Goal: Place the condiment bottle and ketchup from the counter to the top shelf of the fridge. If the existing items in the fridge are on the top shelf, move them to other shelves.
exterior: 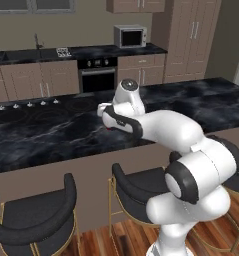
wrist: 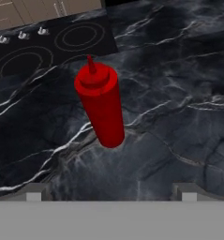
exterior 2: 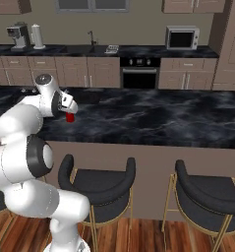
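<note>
While the arm reaches over the counter, these lines hold:
left base view: gripper (exterior: 107, 120) sits low over the counter (exterior: 51, 135), near its front edge
right base view: ketchup (exterior 2: 70, 117) stands just below the hand
hand view: ketchup (wrist: 100, 106) upright ahead; finger tips (wrist: 33, 193) spread wide, released; descend centred, close mid-body

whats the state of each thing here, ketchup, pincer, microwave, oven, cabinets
ketchup bottle: upright on the dark counter, cap on, not held
pincer: open, above the bottle, fingertips apart and touching nothing
microwave: door shut
oven: door shut
base cabinets: doors shut
stools: pushed up to the island, nobody seated
</note>
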### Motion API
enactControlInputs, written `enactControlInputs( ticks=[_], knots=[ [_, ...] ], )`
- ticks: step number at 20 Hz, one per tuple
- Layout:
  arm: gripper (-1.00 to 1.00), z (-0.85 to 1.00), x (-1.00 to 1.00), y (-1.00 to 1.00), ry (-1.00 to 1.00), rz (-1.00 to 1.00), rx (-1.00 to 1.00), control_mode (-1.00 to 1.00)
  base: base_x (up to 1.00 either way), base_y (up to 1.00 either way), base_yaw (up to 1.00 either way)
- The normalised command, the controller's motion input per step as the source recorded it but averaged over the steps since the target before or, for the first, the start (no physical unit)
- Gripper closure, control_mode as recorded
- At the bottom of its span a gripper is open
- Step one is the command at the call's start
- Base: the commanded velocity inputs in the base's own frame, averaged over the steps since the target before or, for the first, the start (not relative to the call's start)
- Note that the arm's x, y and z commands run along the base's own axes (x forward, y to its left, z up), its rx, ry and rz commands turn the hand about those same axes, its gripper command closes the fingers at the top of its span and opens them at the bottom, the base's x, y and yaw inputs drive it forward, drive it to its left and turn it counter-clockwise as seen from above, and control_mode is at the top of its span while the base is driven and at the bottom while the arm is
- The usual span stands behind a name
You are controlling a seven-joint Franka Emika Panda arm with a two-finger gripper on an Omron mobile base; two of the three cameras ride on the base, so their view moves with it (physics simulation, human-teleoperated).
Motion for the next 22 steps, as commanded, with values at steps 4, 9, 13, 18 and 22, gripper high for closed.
enactControlInputs(
  ticks=[4,9,13,18,22],
  knots=[
    [-1.00,-0.16,0.15,0.00,0.00,0.03,0.00,-1.00,0.00,0.00,0.00],
    [-1.00,-0.09,0.11,0.00,0.00,0.02,0.00,-1.00,0.00,0.00,0.00],
    [-1.00,-0.04,0.06,0.00,0.00,0.00,0.00,-1.00,0.00,0.00,0.00],
    [-1.00,-0.03,0.07,0.00,0.00,0.00,0.00,-1.00,0.00,0.00,0.00],
    [-1.00,-0.05,0.11,0.00,0.00,0.00,0.00,-1.00,0.00,0.00,0.00]
  ],
)
